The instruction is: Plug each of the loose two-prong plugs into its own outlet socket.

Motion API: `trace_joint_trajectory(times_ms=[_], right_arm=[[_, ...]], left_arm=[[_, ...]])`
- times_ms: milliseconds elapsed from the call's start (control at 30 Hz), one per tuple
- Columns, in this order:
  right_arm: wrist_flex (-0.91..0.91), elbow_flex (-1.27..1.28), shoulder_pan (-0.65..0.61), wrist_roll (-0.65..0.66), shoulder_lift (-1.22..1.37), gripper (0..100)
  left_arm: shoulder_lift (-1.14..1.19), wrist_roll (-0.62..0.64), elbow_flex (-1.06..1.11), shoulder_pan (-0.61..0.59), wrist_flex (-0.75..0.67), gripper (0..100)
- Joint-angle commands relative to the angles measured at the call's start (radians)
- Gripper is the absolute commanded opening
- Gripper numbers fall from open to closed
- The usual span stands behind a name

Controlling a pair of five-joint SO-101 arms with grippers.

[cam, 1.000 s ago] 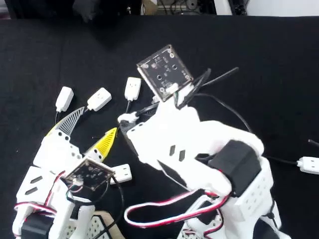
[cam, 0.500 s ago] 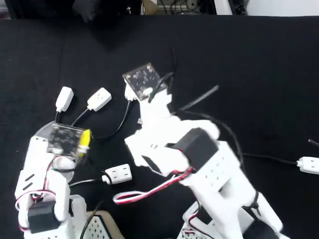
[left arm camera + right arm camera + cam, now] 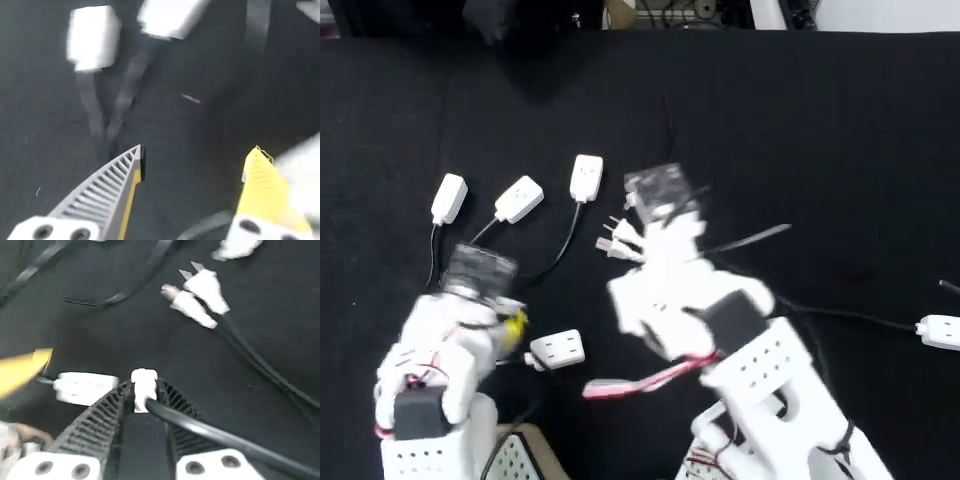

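Right gripper clamps a white plug, prongs hidden, on a black cable.
Left gripper gapes wide, ribbed fingers apart; blurred white sockets lie farther off.

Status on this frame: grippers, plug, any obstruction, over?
Left gripper open, empty. Right gripper shut on a white plug, beside a socket, not in it. Two loose plugs lie farther off, nothing blocking.

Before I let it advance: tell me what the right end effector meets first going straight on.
Probably the bare cloth just beyond its held plug; the socket sits beside that line, not on it. Depth unclear.
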Motion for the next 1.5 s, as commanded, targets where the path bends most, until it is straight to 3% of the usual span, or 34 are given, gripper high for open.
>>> trace_joint_trajectory(times_ms=[0,233,433,600,767,867,1100,1300,1467], right_arm=[[0.098,-0.133,0.155,0.061,0.035,1.2],[0.094,-0.177,0.178,0.063,0.166,1.2],[0.112,-0.176,0.18,0.063,0.134,1.2],[0.192,-0.182,0.184,0.064,0.061,1.2],[0.224,-0.182,0.287,0.103,-0.085,1.2],[0.255,-0.179,0.33,0.143,-0.17,1.2],[0.285,-0.176,0.284,0.14,-0.298,1.2],[0.285,-0.176,0.282,0.146,-0.306,1.2],[0.298,-0.176,0.282,0.147,-0.312,1.2]], left_arm=[[0.092,-0.199,-0.148,0.137,0.121,32],[0.565,-0.298,-0.424,0.298,0.175,32],[0.839,-0.298,-0.429,0.39,0.028,32],[0.833,-0.298,-0.263,0.414,-0.183,32],[0.818,-0.292,-0.114,0.458,-0.364,32],[0.818,-0.29,-0.099,0.463,-0.393,32],[0.827,-0.212,-0.094,0.481,-0.474,32],[0.829,-0.173,-0.079,0.582,-0.433,18],[0.829,-0.172,-0.077,0.581,-0.431,19]])
